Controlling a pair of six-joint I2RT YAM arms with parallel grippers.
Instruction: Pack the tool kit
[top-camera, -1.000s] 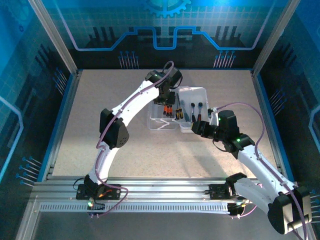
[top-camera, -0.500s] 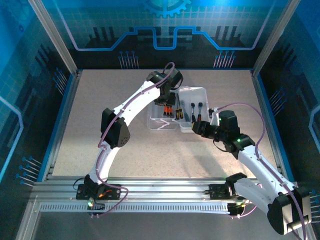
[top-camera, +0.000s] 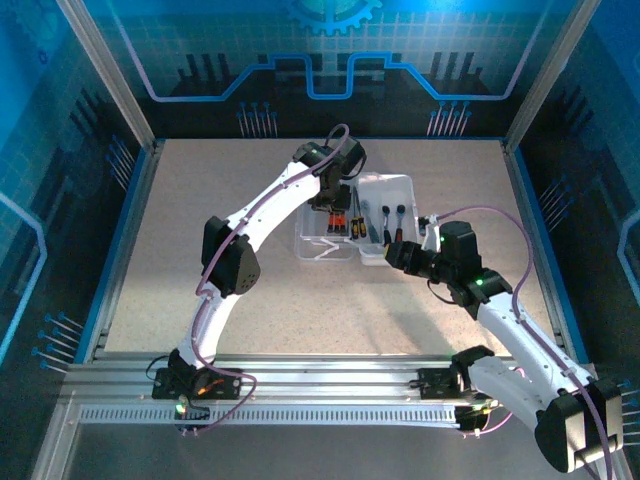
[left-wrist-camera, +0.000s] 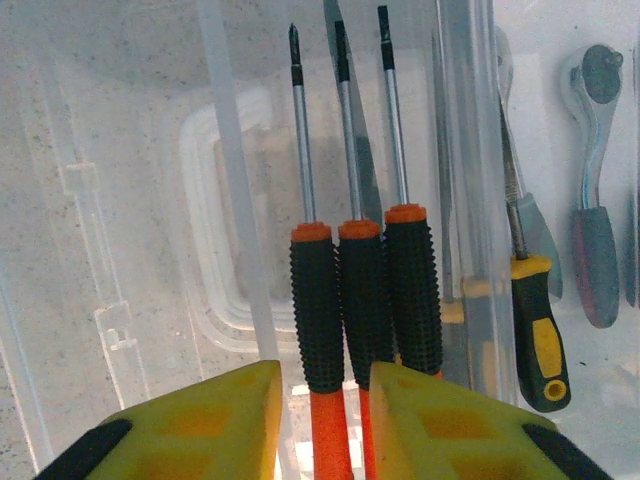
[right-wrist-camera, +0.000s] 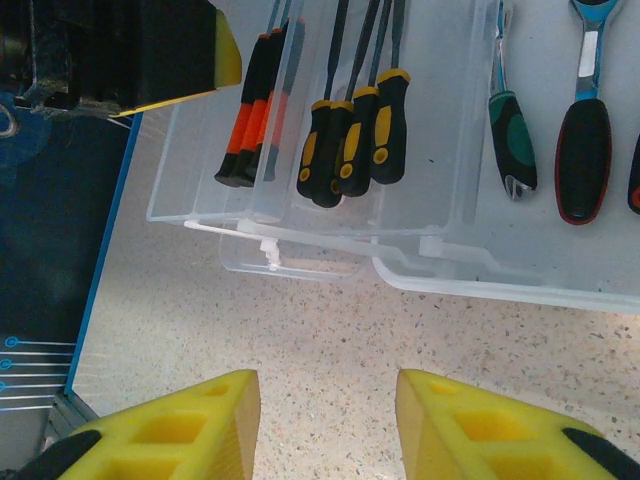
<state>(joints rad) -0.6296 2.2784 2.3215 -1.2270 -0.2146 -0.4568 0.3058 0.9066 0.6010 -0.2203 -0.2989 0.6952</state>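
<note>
Three orange-and-black screwdrivers (left-wrist-camera: 362, 300) side by side inside clear case (left-wrist-camera: 228, 200)

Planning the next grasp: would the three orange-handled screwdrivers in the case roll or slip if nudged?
The three orange-handled screwdrivers have round handles, so they could probably roll, though lying side by side in the clear case likely limits that. Their ribbed black grips look non-slip. The thin metal shafts should stay stiff.

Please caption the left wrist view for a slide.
Three orange-and-black-handled screwdrivers lie side by side in a clear plastic case.
</note>
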